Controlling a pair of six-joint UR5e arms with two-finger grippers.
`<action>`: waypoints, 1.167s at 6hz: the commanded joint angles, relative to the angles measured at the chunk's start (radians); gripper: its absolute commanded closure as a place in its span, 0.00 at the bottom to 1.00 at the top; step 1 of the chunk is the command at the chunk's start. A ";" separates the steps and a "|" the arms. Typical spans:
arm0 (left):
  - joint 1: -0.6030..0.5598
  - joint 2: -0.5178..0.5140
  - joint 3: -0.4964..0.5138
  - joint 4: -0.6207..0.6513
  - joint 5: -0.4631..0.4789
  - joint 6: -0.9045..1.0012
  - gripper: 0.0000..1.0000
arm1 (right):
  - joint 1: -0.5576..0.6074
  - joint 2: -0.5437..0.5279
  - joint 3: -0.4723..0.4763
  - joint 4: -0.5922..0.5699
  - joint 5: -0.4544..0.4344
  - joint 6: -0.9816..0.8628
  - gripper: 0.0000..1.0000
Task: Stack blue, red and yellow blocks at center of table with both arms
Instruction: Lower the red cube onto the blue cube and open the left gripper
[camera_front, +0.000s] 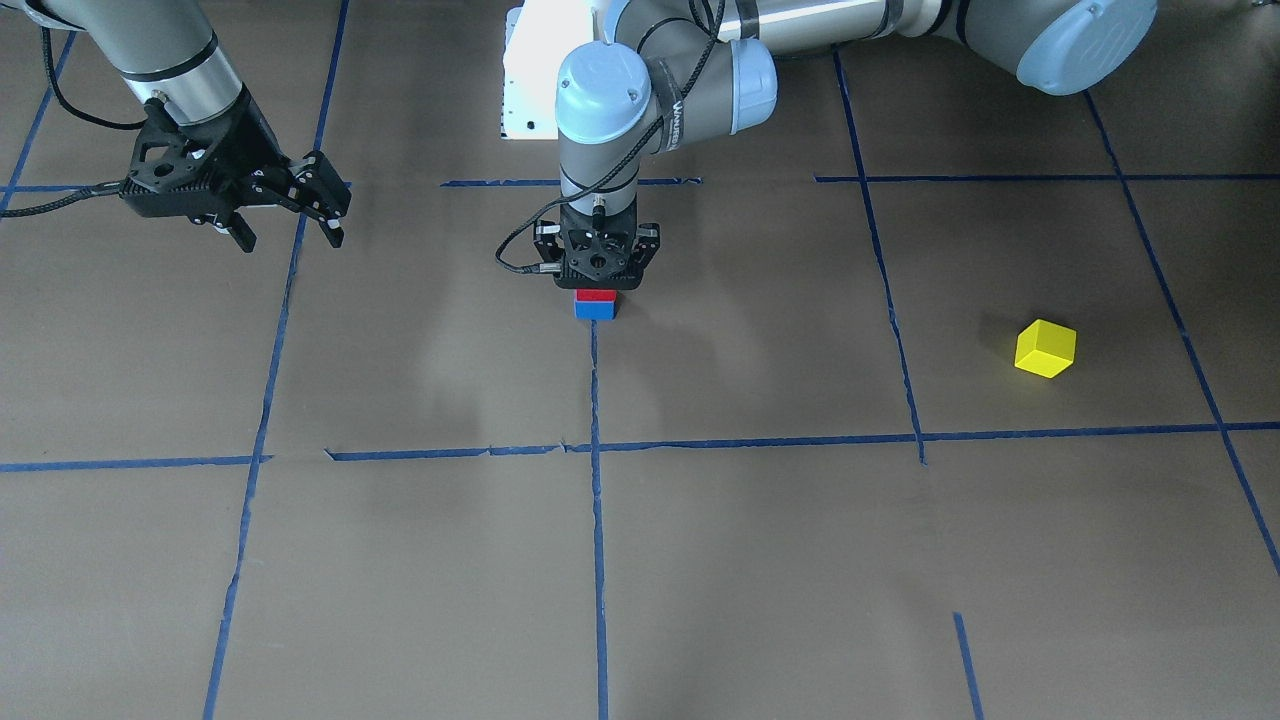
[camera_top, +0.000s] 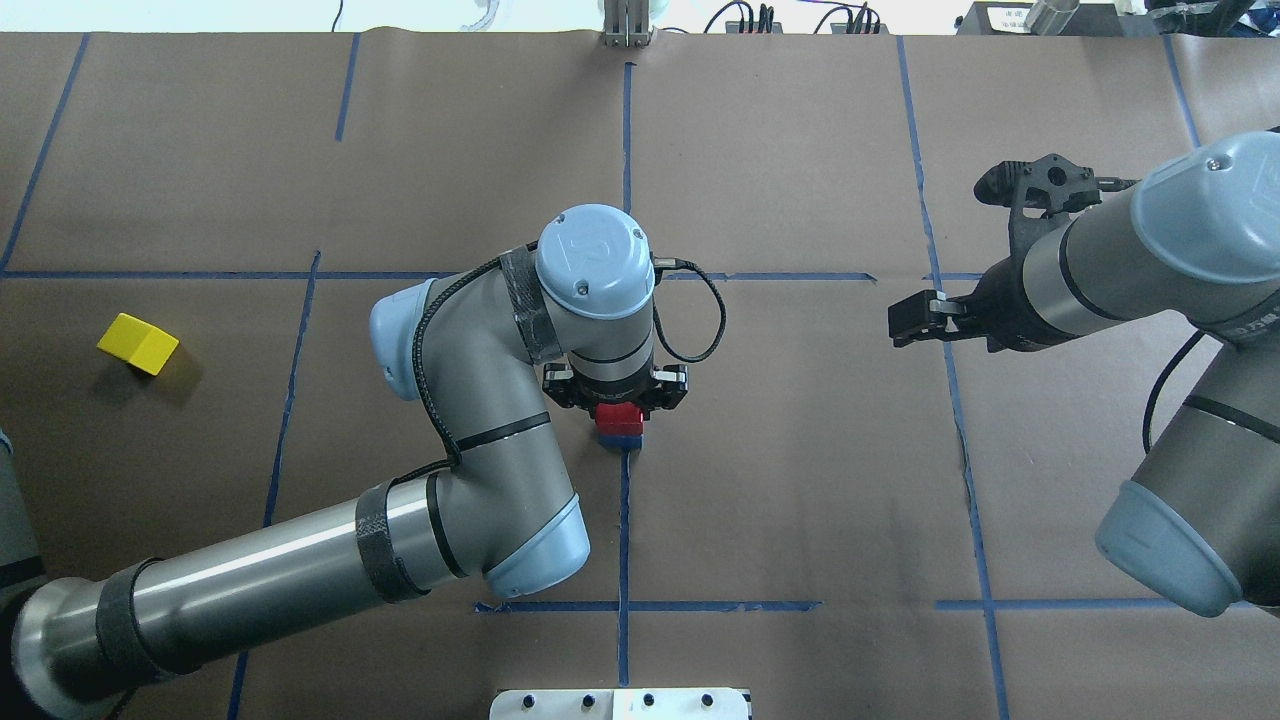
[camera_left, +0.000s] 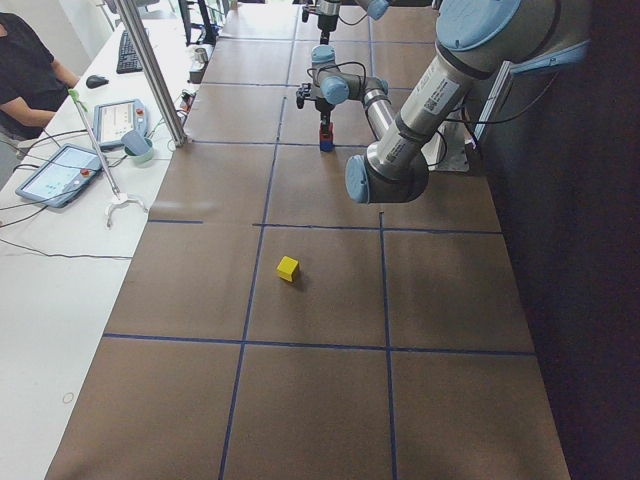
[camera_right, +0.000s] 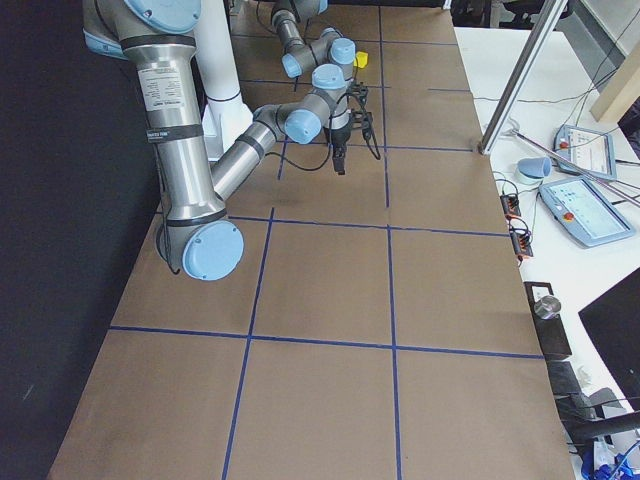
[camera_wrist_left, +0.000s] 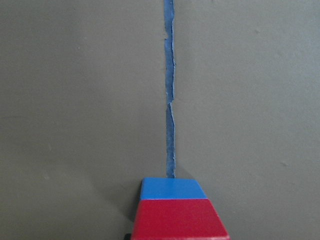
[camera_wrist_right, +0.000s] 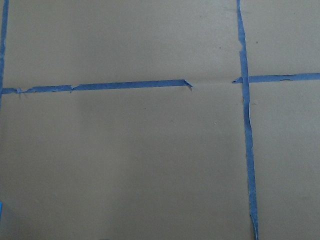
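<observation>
The red block (camera_front: 596, 294) sits on top of the blue block (camera_front: 596, 310), edges in line, and the two make a small stack in the middle of the table (camera_front: 760, 560). The blue block rests on a blue tape line (camera_front: 597, 420) that runs on from it on both sides.

The left gripper (camera_front: 597, 283) points straight down, directly above the blue block, and its black body comes very close over the red block. Its fingers stand out on either side of this body in the front and top views. The left wrist view shows only the red face and the blue face at the bottom edge. So I cannot tell if the fingers are pressed on the red block or stand apart from it.

The yellow block (camera_front: 1045, 348) lies alone, well apart from the blue block, toward the robot's left end of the table, turned a little against the tape grid.

The right gripper (camera_front: 290, 235) hangs in the air well apart from the blue block, on the robot's right, tilted, with its fingers (camera_front: 243, 237) spread and nothing between them.
</observation>
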 joint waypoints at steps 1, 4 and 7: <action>0.013 -0.002 -0.001 -0.002 0.015 -0.002 0.19 | -0.003 0.000 -0.002 -0.001 -0.003 0.000 0.00; -0.024 0.003 -0.147 0.085 0.014 -0.005 0.00 | -0.007 -0.002 -0.002 -0.001 -0.004 0.000 0.00; -0.200 0.267 -0.457 0.146 -0.044 0.230 0.00 | 0.013 -0.047 -0.002 -0.001 0.022 -0.056 0.00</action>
